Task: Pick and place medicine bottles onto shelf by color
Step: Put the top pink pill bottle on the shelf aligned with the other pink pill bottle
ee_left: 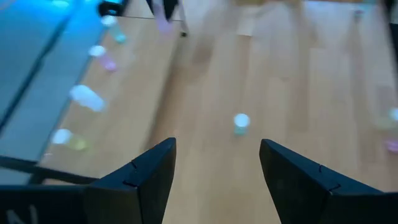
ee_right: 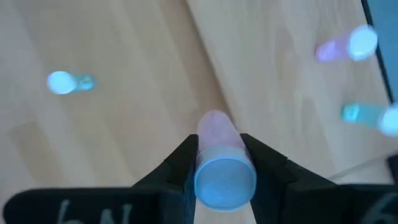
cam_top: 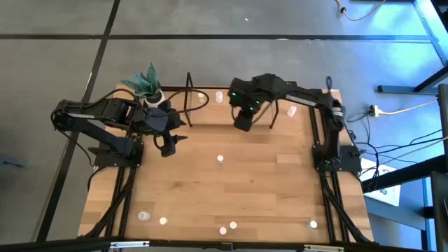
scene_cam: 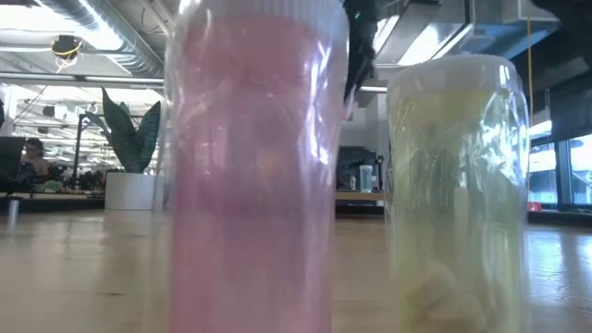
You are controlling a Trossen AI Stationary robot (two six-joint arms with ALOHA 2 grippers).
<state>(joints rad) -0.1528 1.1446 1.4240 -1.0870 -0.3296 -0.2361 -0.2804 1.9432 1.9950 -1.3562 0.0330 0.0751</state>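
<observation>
My right gripper [cam_top: 243, 123] hangs over the far middle of the table, between the shelf's two black end frames [cam_top: 189, 94], shut on a pink medicine bottle [ee_right: 215, 132] with a white cap. Below it, other small bottles stand on the wood: a green one [ee_right: 68, 82], a pink one [ee_right: 348, 45] and another green one [ee_right: 370, 115]. My left gripper [cam_top: 168, 145] waits open at the left. A lone bottle [ee_left: 240, 122] stands on the table ahead of it. My right gripper pinches the pink bottle between its two fingers [ee_right: 180, 163] at the top end, just under the white cap [ee_right: 224, 182]. The fingers point steeply down and the bottle's body sticks out below them. It hangs upright, clear of the wood beneath.
A potted plant [cam_top: 152, 91] stands at the shelf's left end, close to my left arm. Several bottles stand along the near edge, among them a pink one [scene_cam: 250, 166] and a yellow one [scene_cam: 458, 185] right before the low camera. One bottle [cam_top: 220, 159] stands mid-table.
</observation>
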